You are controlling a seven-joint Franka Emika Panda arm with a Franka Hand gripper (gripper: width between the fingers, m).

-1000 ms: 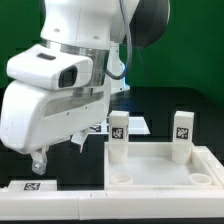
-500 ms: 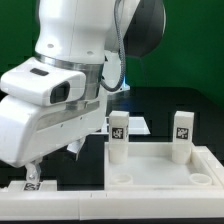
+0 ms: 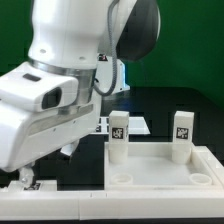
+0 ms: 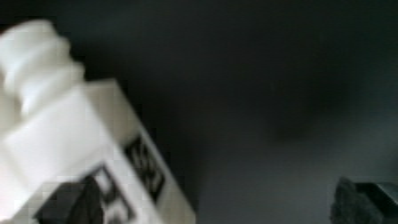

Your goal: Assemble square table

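Hand (image 3: 27,181) low at the exterior view's left, fingers (image 4: 374,197) apart, white leg (image 4: 80,130) beside one finger.

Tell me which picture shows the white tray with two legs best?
The exterior view. It shows the tray nearly whole, with two legs standing in its far corners. The wrist view shows only a blurry white piece with a tag; I cannot tell the tray there.

Glossy white arm (image 3: 62,95), black joint (image 3: 142,25), white tool (image 3: 27,181).
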